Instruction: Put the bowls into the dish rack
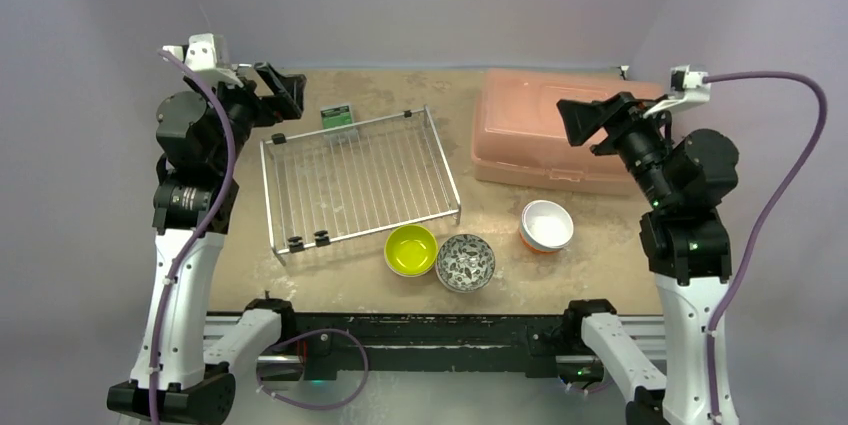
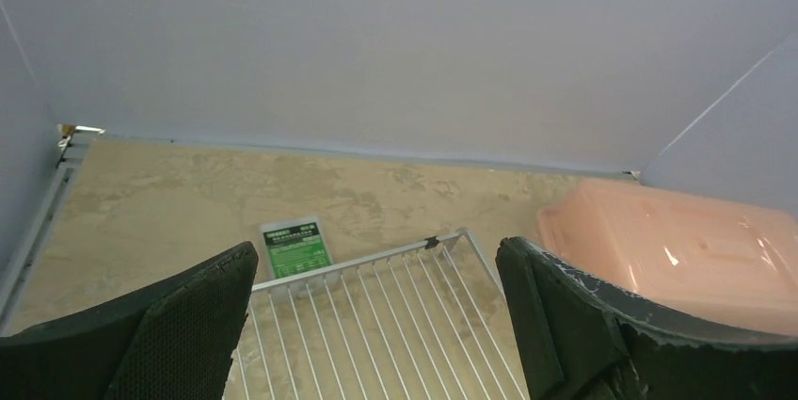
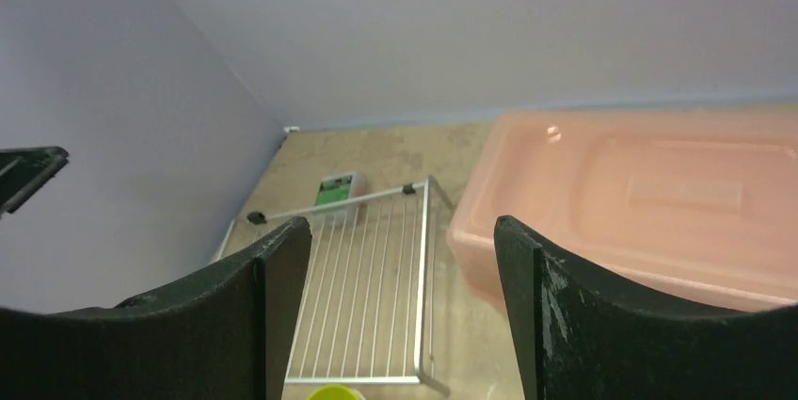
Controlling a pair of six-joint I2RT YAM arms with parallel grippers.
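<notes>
The silver wire dish rack [image 1: 355, 183] lies flat mid-table with no bowls in it; it also shows in the left wrist view [image 2: 376, 325] and the right wrist view [image 3: 367, 296]. A lime-green bowl [image 1: 411, 249], a black-and-white patterned bowl [image 1: 465, 262] and an orange bowl with a white inside [image 1: 546, 226] sit in a row in front of the rack, toward the right. The green bowl's rim peeks into the right wrist view [image 3: 335, 392]. My left gripper [image 1: 283, 93] is raised, open and empty at the rack's far left corner. My right gripper [image 1: 577, 120] is raised, open and empty over the pink box.
A pink translucent plastic box [image 1: 560, 130] stands upright with its lid closed at the back right, also in the left wrist view [image 2: 687, 249] and the right wrist view [image 3: 649, 198]. A small green card [image 1: 337, 117] stands behind the rack. Purple walls close in the table.
</notes>
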